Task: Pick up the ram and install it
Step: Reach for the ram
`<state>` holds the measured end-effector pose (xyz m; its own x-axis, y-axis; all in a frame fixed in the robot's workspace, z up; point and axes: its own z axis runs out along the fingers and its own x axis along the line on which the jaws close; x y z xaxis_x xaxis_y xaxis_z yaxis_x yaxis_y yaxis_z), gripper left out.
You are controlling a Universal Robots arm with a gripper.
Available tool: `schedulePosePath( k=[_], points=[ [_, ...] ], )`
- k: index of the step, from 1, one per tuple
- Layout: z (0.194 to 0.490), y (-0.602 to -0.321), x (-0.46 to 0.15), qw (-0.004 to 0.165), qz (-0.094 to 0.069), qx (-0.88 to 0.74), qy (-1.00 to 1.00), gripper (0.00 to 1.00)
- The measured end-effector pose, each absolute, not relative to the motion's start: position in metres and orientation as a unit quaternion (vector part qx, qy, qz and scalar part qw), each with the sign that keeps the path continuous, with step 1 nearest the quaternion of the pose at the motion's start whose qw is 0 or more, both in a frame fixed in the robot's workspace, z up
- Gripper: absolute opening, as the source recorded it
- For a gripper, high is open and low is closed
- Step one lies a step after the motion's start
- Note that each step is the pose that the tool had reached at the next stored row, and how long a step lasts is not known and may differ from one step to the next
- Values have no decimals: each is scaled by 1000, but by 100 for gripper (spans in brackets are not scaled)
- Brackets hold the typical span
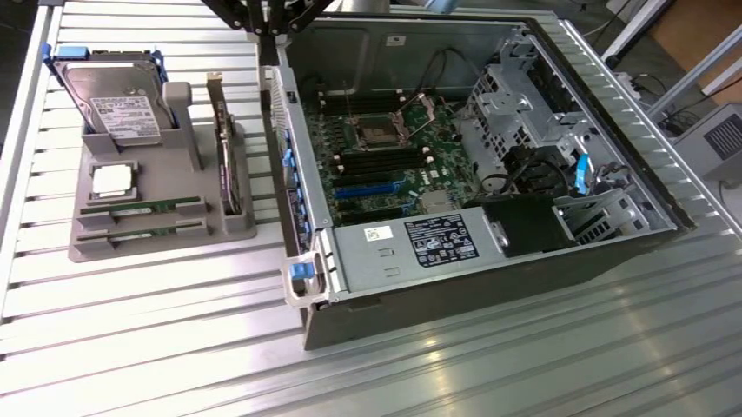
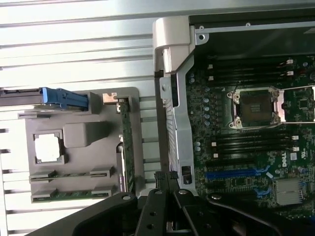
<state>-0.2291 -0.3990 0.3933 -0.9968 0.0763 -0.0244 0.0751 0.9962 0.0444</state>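
Black robot hand [image 2: 166, 178], pinched shut on nothing, hangs over the wall of the grey computer case [image 2: 173, 113], while the slim green ram stick [image 2: 73, 174] stands on edge in a slotted grey holder [image 2: 81, 133] near the edge of the ribbed metal worktop [image 2: 74, 54], presumably for easy pinching.

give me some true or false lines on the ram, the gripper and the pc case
1. Two ram sticks sit in the gray holder. True.
2. The gripper holds a ram stick. False: it is shut on nothing, near the case's edge.
3. The computer case is open, with the motherboard exposed. True.
4. The silver cpu is seated in the motherboard socket. False: it lies in the holder.
5. The hard drive lies inside the case. False: it stands in the holder.
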Motion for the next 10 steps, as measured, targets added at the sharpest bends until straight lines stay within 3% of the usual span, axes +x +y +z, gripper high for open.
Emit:
schedulePosePath(
  k=[10],
  points=[
    [393,-399,-239,13,22,38,999,10]
  ],
)
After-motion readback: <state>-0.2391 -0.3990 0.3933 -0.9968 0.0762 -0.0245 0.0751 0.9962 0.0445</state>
